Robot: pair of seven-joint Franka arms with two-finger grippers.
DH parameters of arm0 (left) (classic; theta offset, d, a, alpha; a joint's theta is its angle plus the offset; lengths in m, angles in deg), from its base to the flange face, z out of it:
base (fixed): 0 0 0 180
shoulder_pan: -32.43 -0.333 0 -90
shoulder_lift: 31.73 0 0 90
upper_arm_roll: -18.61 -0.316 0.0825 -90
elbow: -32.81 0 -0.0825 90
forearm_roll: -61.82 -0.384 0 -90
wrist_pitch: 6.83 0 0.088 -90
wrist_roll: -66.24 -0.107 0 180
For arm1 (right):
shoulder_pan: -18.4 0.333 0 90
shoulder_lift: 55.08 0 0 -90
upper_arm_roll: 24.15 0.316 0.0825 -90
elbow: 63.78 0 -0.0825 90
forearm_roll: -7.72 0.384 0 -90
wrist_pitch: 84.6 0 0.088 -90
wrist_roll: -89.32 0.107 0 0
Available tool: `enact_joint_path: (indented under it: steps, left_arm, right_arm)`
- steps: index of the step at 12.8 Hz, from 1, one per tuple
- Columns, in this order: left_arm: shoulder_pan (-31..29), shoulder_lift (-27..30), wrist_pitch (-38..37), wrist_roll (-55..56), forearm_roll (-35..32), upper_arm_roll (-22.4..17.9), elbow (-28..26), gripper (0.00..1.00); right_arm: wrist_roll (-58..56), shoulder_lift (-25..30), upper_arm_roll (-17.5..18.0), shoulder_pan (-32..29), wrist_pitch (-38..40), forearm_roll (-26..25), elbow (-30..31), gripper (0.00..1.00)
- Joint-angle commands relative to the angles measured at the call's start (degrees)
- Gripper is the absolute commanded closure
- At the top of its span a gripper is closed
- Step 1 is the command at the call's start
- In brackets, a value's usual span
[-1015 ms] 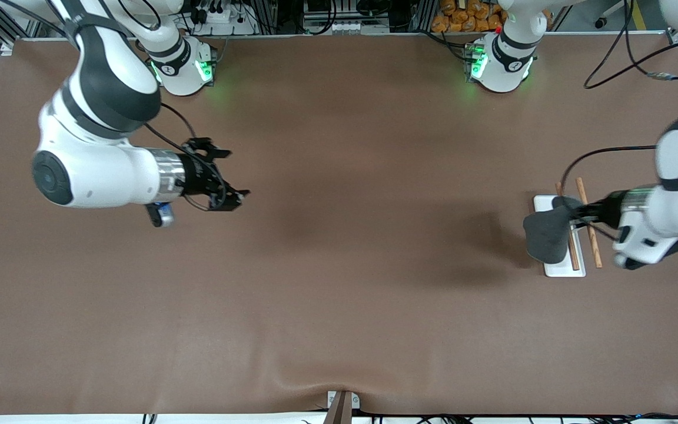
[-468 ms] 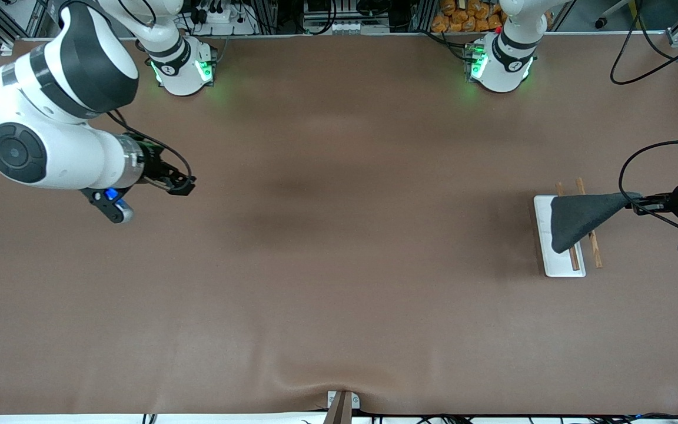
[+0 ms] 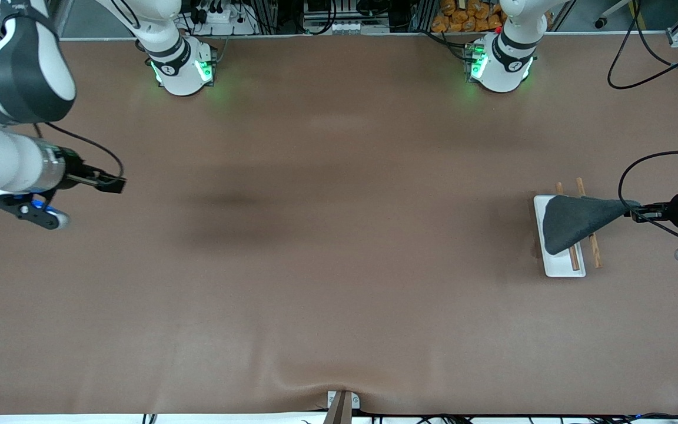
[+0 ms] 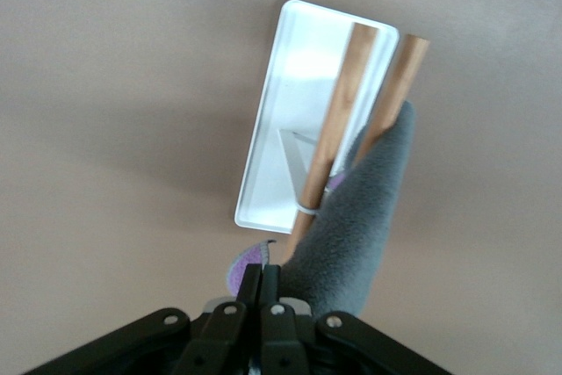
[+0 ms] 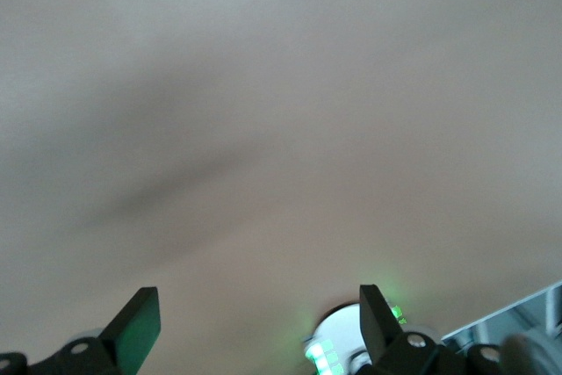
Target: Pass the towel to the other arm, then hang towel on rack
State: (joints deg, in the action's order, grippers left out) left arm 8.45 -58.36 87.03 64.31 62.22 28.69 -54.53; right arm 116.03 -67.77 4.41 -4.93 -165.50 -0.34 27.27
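The dark grey towel [image 3: 574, 221] stretches in a triangle from my left gripper [image 3: 633, 211] across the rack's two wooden rods [image 3: 595, 254] and over its white base [image 3: 558, 266]. The left gripper is shut on one corner of the towel, beside the rack toward the left arm's end of the table. In the left wrist view the shut gripper [image 4: 262, 274] pinches the towel [image 4: 356, 217], which lies against the rods [image 4: 338, 111] above the base [image 4: 285, 85]. My right gripper [image 3: 116, 184] is open and empty over bare table at the right arm's end; its fingers [image 5: 140, 322] stand wide apart.
The brown table mat [image 3: 339, 235] lies flat between the arms. The two arm bases [image 3: 183, 68] with green lights stand along the table's edge farthest from the front camera. A cable [image 3: 639, 171] loops above the left wrist. A small bracket [image 3: 342, 403] sits at the nearest edge.
The right arm has drawn back toward its end of the table. The left gripper has pulled the towel over the rack toward the left arm's end, stretching it into a triangle.
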Motion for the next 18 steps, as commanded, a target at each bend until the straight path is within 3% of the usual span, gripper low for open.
enact_joint_path:
  steps: [1,3,5,13,15,16,17,18]
  left_arm:
    - [-2.12,-1.39,2.46,-4.46,-0.49,0.38,-0.11,1.0]
    - [-3.52,-2.27,4.05,-7.11,-0.75,0.38,0.06,1.0]
    - [-3.7,-2.45,5.11,-8.26,-0.92,0.38,-0.03,1.0]
    - [-7.12,-5.61,9.42,-14.77,-1.28,0.29,0.24,1.0]
    - [-7.22,-6.14,10.12,-14.86,-1.28,0.29,0.32,0.69]
    - [-7.31,-6.32,10.21,-14.94,-1.28,0.29,0.33,0.48]
    - [-7.4,-6.32,10.21,-16.6,-0.93,0.29,0.33,0.02]
    - [-7.83,-6.32,10.21,-17.83,-0.58,0.37,0.33,0.0]
  right_arm:
    - [-10.52,3.72,0.97,-6.71,-3.81,-1.35,5.61,0.0]
    - [-10.8,8.53,1.06,-7.87,-8.19,-1.0,11.3,0.0]
    - [-10.54,15.39,0.88,-7.96,-12.87,2.75,18.0,0.0]
    - [-10.27,16.12,1.15,-7.44,-8.92,4.8,14.86,0.0]
    - [-10.27,16.03,1.15,-7.52,-9.01,4.8,14.77,0.0]
    - [-10.54,16.47,0.97,-7.7,-9.01,4.97,14.77,0.0]
    - [-10.54,16.73,1.06,-7.61,-8.92,4.98,14.77,0.0]
    - [-10.97,17.0,0.71,-7.44,-9.01,4.98,14.94,0.0]
